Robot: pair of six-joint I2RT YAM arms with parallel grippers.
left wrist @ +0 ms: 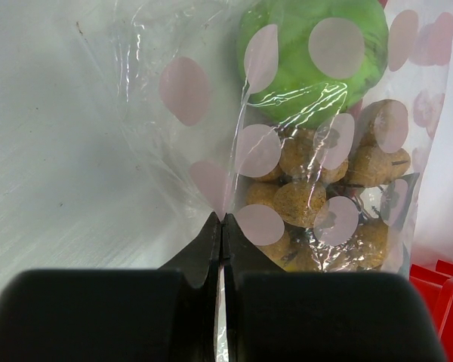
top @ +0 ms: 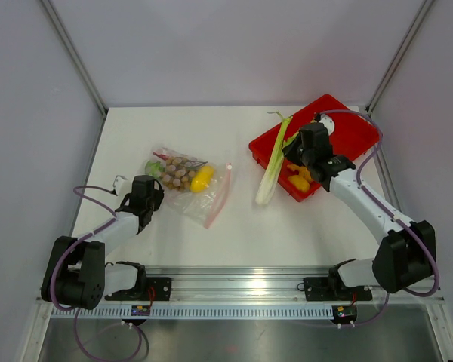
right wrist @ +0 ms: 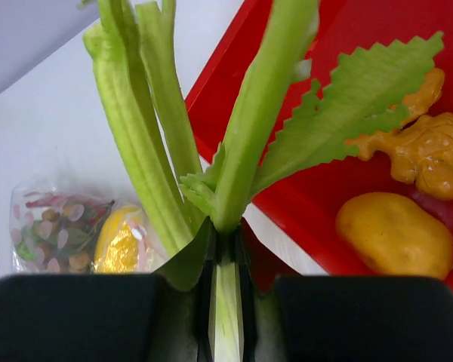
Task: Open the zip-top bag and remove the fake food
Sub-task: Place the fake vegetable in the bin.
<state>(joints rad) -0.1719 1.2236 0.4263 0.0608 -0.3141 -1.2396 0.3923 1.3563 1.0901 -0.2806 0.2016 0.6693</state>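
Risk: thin film tearing or slipping from left pincer (left wrist: 222, 226), pressed together on edge of zip-top bag (top: 211, 197), bag lying on tabletop (top: 234, 226), fake food (left wrist: 306, 204) inside; right pincer (right wrist: 223, 240) pinching celery stalk (right wrist: 140, 173) across red tray (top: 359, 128) rim; could roll out if dropped.

I look down on a white table (top: 234, 226), my two arms reaching in from its near edge. My left gripper (top: 154, 185) meets the near-left end of the zip-top bag (top: 183, 205), which lies left of centre, its pink-red zip strip (top: 219, 197) on the side facing the table's middle. Inside are tan balls (top: 178, 175), a yellow piece (top: 202, 179) and a green round fruit (top: 154, 167). A red tray (top: 355, 132) sits slanted at the far right corner. A celery stalk (top: 270, 177) crosses its left edge, pale end in the air above the table, my right gripper (top: 290, 151) against it. Orange and yellow pieces (top: 298, 179) lie in the tray's near corner.
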